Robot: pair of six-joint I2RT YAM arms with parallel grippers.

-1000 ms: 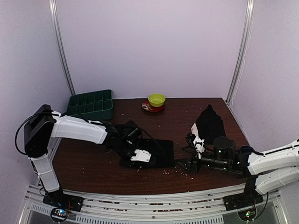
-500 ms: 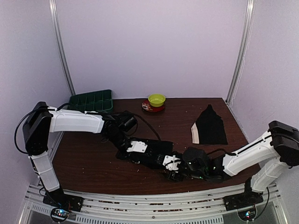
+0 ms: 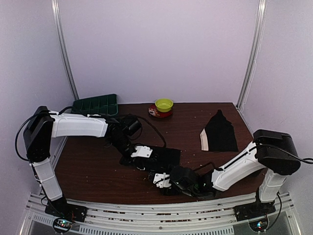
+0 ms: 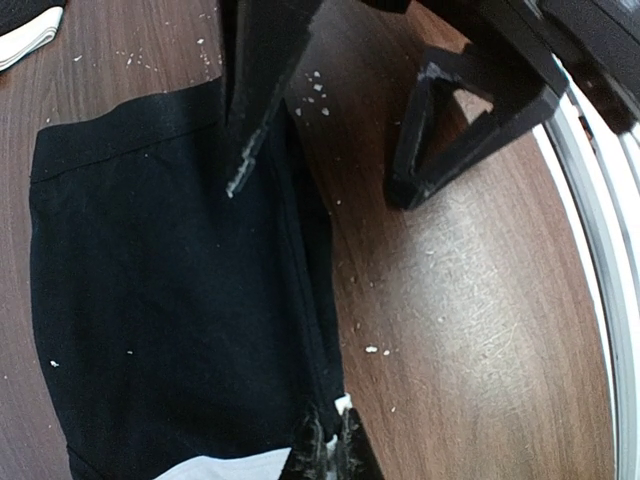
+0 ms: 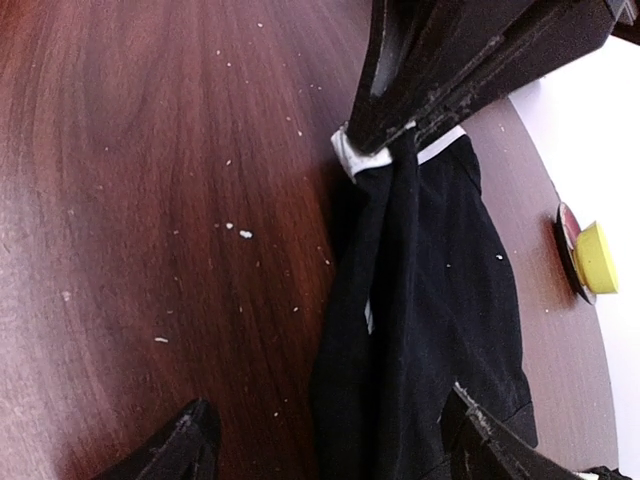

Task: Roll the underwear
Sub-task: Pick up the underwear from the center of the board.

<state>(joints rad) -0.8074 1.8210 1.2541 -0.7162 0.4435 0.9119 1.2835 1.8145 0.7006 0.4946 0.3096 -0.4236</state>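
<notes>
One piece of underwear (image 3: 168, 156), plain black with a white band, lies flat mid-table. My left gripper (image 3: 144, 164) is shut on its near-left corner; in the left wrist view the fingers (image 4: 327, 450) pinch the white-trimmed edge of the black cloth (image 4: 170, 300). My right gripper (image 3: 164, 180) is open just in front of it. In the right wrist view it (image 5: 335, 445) straddles the folded edge of the cloth (image 5: 430, 300) without touching it. The second piece of underwear (image 3: 220, 132), black with a white edge, lies at the right rear.
A green compartment tray (image 3: 95, 108) stands at the back left. A yellow-green bowl (image 3: 164, 104) sits on a red plate (image 3: 155, 113) at the back centre. Small crumbs dot the brown table (image 3: 93, 166). The table's front rail is close to both grippers.
My right arm has swung left from beside the right-hand underwear to the front edge of the middle one. My left gripper has shifted slightly back and left with the cloth.
</notes>
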